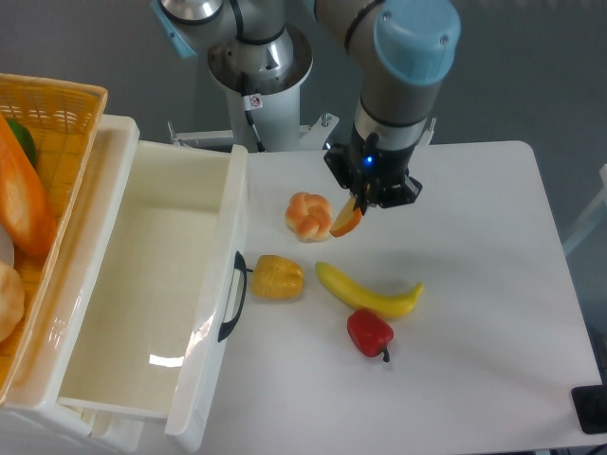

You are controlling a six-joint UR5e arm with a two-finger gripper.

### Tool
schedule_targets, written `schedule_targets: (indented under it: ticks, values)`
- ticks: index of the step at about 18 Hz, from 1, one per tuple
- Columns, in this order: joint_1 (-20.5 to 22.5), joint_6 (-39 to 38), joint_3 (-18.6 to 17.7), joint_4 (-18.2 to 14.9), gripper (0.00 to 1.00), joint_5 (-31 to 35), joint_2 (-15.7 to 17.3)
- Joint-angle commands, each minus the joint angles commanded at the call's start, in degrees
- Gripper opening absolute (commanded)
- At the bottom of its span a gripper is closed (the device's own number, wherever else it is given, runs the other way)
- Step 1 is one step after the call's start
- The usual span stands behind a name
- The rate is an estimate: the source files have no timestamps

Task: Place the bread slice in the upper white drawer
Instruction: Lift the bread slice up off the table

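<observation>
Orange-crusted bread slice (346,221) pinched in the end effector (360,206), tilted on edge, just beside the knotted bun (308,216), apparently clear of the white worktop (493,284). Step in hand, by the look of it: the lift just after the grasp. Next move calls for a carry leftward over the yellow pepper (277,277) and the black handle (232,296), then a release above the upper white drawer (161,275), pulled out and bare inside. Arm reaching down from above, wrist near vertical, blue light on the flange. Banana (368,290) and red pepper (369,333) close together, nearer the front edge; woven basket (57,104) at far left.
</observation>
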Motion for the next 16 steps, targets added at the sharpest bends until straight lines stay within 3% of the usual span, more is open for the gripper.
schedule_targets:
  ticks: [5,16]
  values:
    - [-0.17,-7.14,0.09,-1.06,0.00,-2.11,3.34]
    - [-0.09,-19.17,-0.61,-1.06,0.00,-14.06,10.29]
